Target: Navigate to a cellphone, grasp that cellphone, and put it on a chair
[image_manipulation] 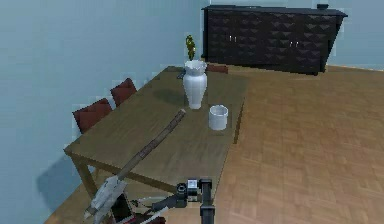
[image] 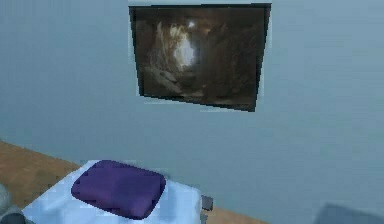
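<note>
In the arm side view my gripper (image_manipulation: 150, 203) shows at the bottom edge, its dark body at the end of the arm (image_manipulation: 207, 212). A small dark flat thing (image_manipulation: 122, 210), about the shape of a cellphone, hangs at the fingers' end below the table's near edge with floor behind it, so the gripper holds it. Two red chairs (image_manipulation: 92, 113) (image_manipulation: 124, 91) stand tucked in along the left side of the wooden table (image_manipulation: 160, 125). A third red chair back (image_manipulation: 216, 69) peeks over the table's far end.
On the table stand a white vase with a yellow flower (image_manipulation: 195, 85) and a white cup (image_manipulation: 218, 117), and a long grey bat-like thing (image_manipulation: 150, 145) lies along it. A dark sideboard (image_manipulation: 270, 38) lines the far wall. The forward view has a bed (image: 185, 208) with a purple pillow (image: 120, 187) under a framed painting (image: 200, 55).
</note>
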### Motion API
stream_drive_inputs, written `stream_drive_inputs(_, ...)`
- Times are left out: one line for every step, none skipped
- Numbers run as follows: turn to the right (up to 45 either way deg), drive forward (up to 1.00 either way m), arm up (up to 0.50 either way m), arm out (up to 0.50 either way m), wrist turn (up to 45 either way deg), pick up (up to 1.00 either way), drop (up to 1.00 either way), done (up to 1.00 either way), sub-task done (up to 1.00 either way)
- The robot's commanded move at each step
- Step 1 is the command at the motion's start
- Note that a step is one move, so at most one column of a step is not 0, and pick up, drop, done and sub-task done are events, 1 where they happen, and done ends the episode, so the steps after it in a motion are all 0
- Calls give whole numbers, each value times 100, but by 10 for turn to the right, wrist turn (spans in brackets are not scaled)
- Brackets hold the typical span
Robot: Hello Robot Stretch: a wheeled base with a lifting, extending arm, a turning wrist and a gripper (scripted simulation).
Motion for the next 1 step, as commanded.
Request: stream_drive_inputs(0,0,0,0,0,0,100,0,0)
